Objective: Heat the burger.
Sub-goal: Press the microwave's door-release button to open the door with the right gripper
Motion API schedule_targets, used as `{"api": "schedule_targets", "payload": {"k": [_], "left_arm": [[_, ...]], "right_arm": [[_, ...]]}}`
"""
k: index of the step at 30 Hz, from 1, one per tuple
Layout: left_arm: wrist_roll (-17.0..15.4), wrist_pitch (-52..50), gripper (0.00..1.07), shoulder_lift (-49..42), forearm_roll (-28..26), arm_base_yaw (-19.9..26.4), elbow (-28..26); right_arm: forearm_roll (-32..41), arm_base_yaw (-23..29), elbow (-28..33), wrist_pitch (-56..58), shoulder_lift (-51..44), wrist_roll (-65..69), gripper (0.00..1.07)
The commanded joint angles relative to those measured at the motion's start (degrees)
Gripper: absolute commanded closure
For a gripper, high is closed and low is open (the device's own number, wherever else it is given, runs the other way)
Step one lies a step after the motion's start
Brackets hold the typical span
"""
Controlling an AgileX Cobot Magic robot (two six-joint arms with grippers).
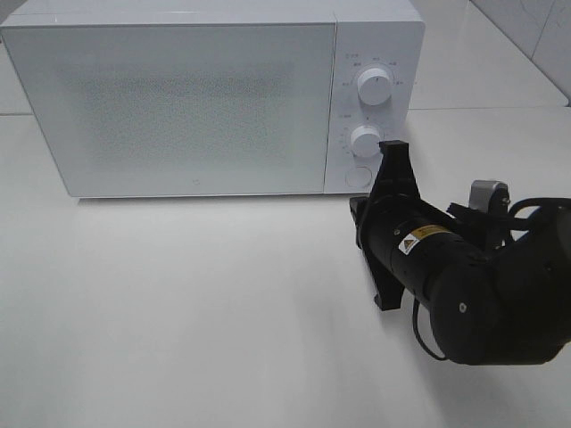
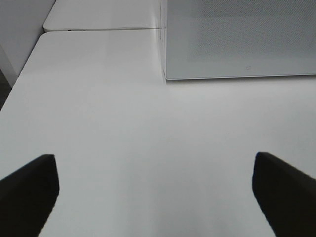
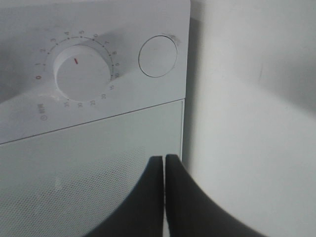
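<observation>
Burger location cannot be told from any view: the white microwave [image 1: 192, 98] stands with its door [image 1: 178, 102] shut, and the door's dotted, frosted panel lets nothing inside show, so I cannot tell its look either.

My right gripper [image 3: 164, 160] is clenched on nothing, its two dark fingers [image 3: 148, 197] pressed flat together. It points at the microwave's front near the seam between door and control panel, with the lower dial [image 3: 81, 74] and the round button [image 3: 157, 55] just beside it. Whether the tips touch the front is hard to make out. From the high camera, my bulky black arm [image 1: 473, 285] covers part of the white table [image 1: 178, 312], and the markings around the upper dial [image 1: 374, 87] are too small to read.

My left gripper [image 2: 155, 173] is released, with its fingers [image 2: 27, 192] spread wide over bare table. Both are cut off by the frame edge, and it is well apart from the microwave's corner.
</observation>
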Motion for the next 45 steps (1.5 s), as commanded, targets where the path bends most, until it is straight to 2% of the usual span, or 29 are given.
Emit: {"api": "schedule_targets", "payload": {"k": [1,10,23,45], "left_arm": [[0.2,-0.5,0.07,-1.3,-0.1,0.0,0.2],[0.2,-0.5,0.07,-1.3,-0.1,0.0,0.2],[0.2,-0.5,0.07,-1.3,-0.1,0.0,0.2],[0.2,-0.5,0.07,-1.3,-0.1,0.0,0.2]], "right_arm": [[-0.2,-0.9,-1.7,0.3,1.1,0.5,1.07],[-3.7,-6.6,-7.8,3.4,5.5,0.4,1.07],[-3.9,-12.6,-13.3,7.7,7.6,-3.0,1.07],[-5.1,-13.3,-20.3,8.7,14.2,-1.2,1.07]]}}
